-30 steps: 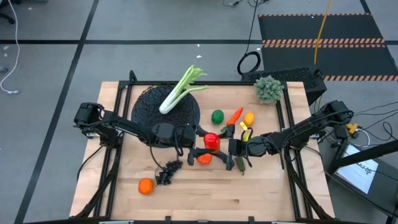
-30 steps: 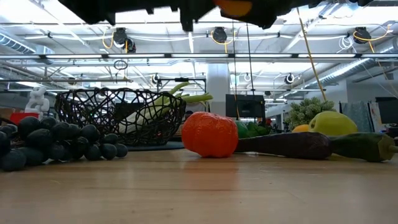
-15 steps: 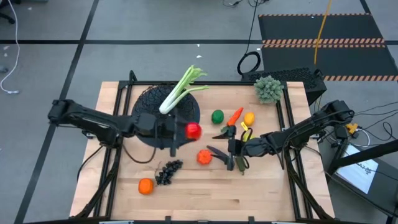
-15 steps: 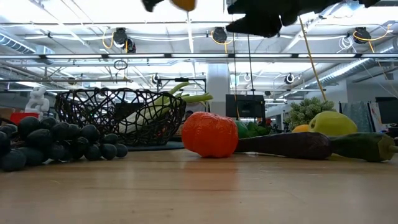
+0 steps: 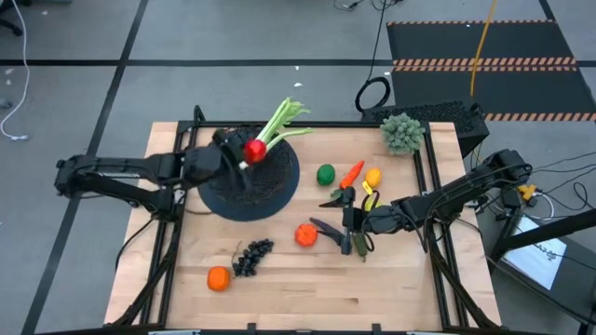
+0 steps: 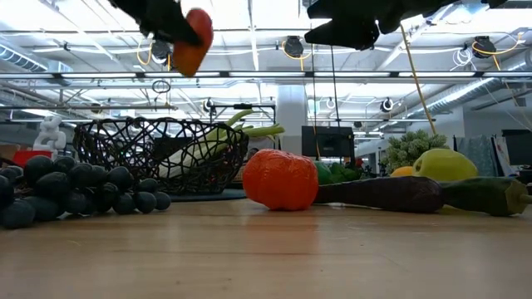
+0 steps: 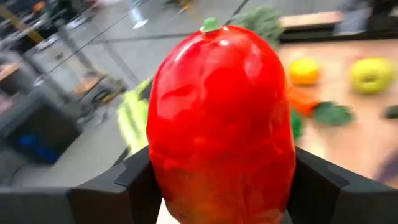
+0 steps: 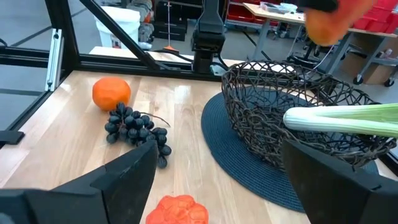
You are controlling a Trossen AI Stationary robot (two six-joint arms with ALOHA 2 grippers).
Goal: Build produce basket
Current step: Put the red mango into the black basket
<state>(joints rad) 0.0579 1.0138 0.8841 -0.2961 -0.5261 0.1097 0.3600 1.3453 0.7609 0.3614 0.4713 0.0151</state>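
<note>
My left gripper (image 5: 250, 152) is shut on the red-yellow mango (image 5: 254, 149), high over the round black wire basket (image 5: 244, 186). The low view shows the mango (image 6: 193, 40) well above the basket (image 6: 158, 154). A long pale-green leafy stalk (image 5: 275, 128) lies in the basket, its leaves out over the far rim. My right gripper (image 5: 346, 223) hangs open right of the table's middle, over a purple eggplant (image 5: 326, 228) and a cucumber (image 5: 360, 245). On the table lie a green apple (image 5: 325, 174), carrot (image 5: 351, 173), lemon (image 5: 373, 177), lumpy orange fruit (image 5: 305, 234), grapes (image 5: 251, 258) and an orange (image 5: 218, 278). My left gripper pinches the mango (image 7: 221, 124) between its two fingers (image 7: 134, 183), one on each flank of the fruit's wrist-side half (image 7: 171, 180). The small green stem tip (image 7: 209, 24) points away from the wrist. The fingers reach in from the table's left. The mango is lifted clear, above the basket.
A grey-green frilly clump (image 5: 402, 132) sits at the far right corner. The basket stands on a dark round mat (image 8: 230, 149). A black frame (image 5: 177, 140) runs along the table's edges. Bare wood (image 5: 391, 288) lies along the near edge, right of the orange.
My left gripper has carried the mango from the table's middle toward the left and far edges until it stands over the basket, keeping it lifted. The right gripper and the fruit on the table have stayed put.
</note>
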